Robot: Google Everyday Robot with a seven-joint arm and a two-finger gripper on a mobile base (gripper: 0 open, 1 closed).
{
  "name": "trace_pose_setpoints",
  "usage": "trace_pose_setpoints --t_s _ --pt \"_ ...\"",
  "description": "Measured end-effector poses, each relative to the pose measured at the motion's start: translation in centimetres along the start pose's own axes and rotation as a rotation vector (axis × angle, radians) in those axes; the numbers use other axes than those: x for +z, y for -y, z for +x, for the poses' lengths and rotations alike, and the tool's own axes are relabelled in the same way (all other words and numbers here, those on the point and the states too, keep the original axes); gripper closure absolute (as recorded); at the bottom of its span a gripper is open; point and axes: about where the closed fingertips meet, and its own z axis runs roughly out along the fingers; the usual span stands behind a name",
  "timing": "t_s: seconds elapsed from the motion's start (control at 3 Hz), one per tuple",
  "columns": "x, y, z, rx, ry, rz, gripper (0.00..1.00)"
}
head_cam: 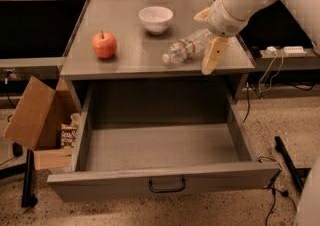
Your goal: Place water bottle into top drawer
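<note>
The water bottle (186, 48) lies on its side on the grey tabletop (125, 57), white cap pointing front-left. My gripper (207, 35) is open at the bottle's base end. One beige finger (213, 55) hangs in front of the bottle over the table's front edge, and the other fingertip (202, 15) shows behind the bottle. The bottle still rests on the table. The top drawer (160, 150) is pulled fully open below the tabletop and holds nothing. Its dark wire handle (167, 186) sits at the centre of the front panel.
A red apple (104, 45) stands at the left of the tabletop and a white bowl (156, 19) at the back middle. An open cardboard box (37, 115) stands on the floor left of the drawer. Cables and a power strip (286, 50) lie at the right.
</note>
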Motion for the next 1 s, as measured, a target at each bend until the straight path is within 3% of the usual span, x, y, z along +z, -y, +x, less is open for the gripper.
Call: trace_pose_setpoints --t_s 1.0 --pt "4.0 2.2 -0.8 0.008 0.045 -0.051 0.00"
